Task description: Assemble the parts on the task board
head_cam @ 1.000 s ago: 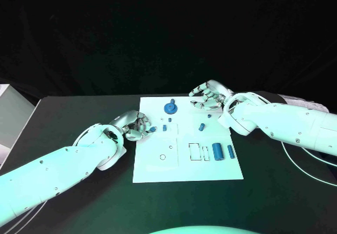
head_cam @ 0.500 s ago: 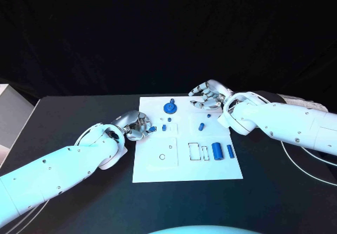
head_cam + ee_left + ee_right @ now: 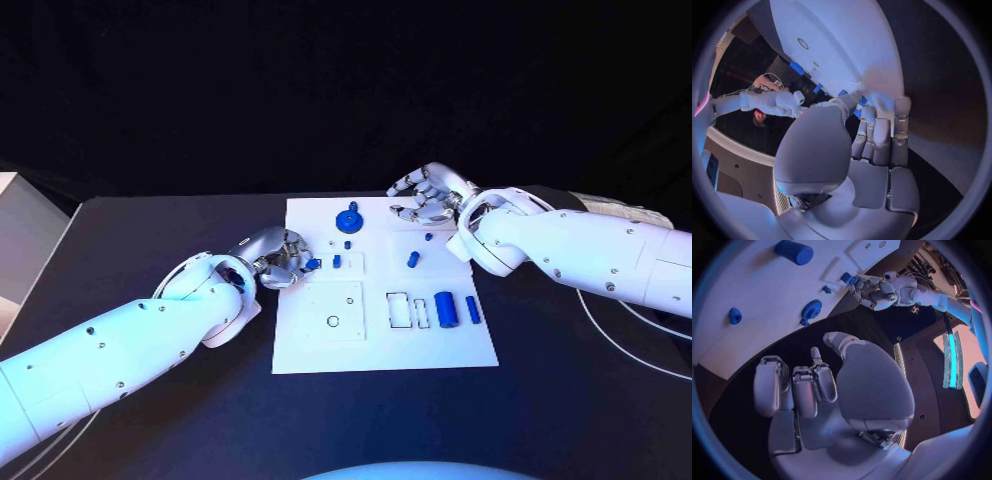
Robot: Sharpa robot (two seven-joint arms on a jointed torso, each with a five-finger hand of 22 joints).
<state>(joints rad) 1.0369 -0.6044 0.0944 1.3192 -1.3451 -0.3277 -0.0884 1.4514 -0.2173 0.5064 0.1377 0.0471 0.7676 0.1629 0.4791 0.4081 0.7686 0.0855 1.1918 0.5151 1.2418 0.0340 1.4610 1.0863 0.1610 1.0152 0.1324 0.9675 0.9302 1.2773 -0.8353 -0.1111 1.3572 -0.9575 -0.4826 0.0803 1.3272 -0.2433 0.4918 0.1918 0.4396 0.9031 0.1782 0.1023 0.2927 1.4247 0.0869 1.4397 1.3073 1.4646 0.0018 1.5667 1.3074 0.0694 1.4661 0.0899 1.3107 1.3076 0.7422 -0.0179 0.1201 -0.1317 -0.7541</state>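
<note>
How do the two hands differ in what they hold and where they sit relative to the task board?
The left hand pinches a small blue part at the task board's left edge; the right hand holds nothing, fingers curled, at its far right corner. Both hands are silver.

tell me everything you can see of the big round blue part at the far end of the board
The round blue part looks like a disc or knob with a raised middle, apparently plastic, deep blue. It sits at the far end of the white task board, near the middle of that edge. Nothing touches it; the right hand hovers beside it, off the board's far right corner.
</note>
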